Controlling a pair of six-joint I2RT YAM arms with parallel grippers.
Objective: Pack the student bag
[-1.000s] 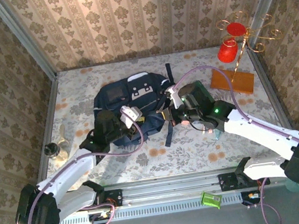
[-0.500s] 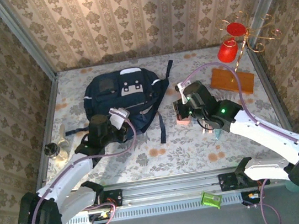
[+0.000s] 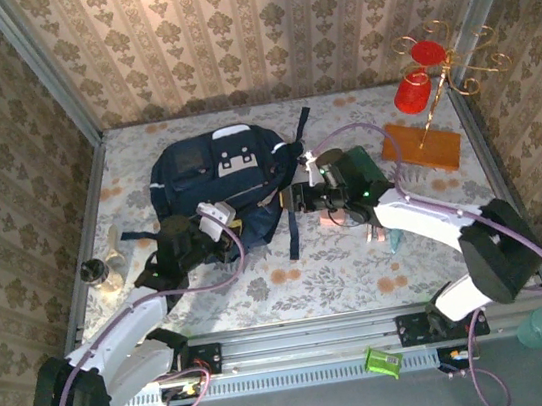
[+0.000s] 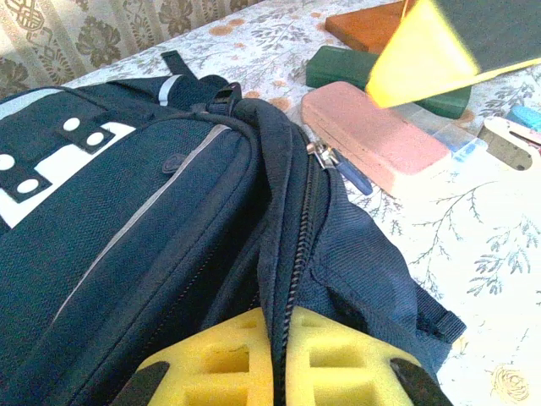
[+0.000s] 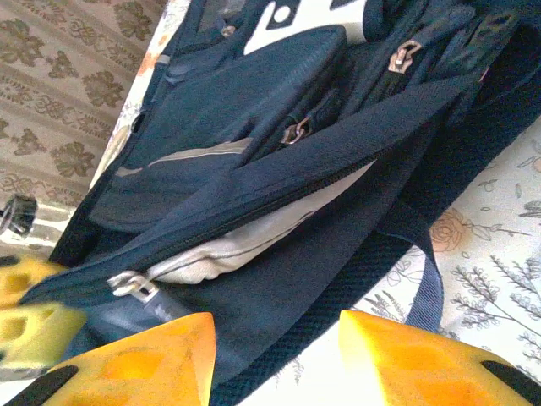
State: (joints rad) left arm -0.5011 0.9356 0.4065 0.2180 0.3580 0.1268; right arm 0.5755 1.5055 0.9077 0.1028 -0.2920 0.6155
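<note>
Navy backpack (image 3: 222,175) is lying just left of centre; left gripper (image 4: 277,355) is pinching its zipper edge, right gripper (image 5: 277,326) is hanging part-open, apparently empty.

No writing, brand, number or sign can be read anywhere from where I stand. The white patches (image 4: 59,169) on the student bag (image 3: 217,180) carry only studs, no lettering.
</note>
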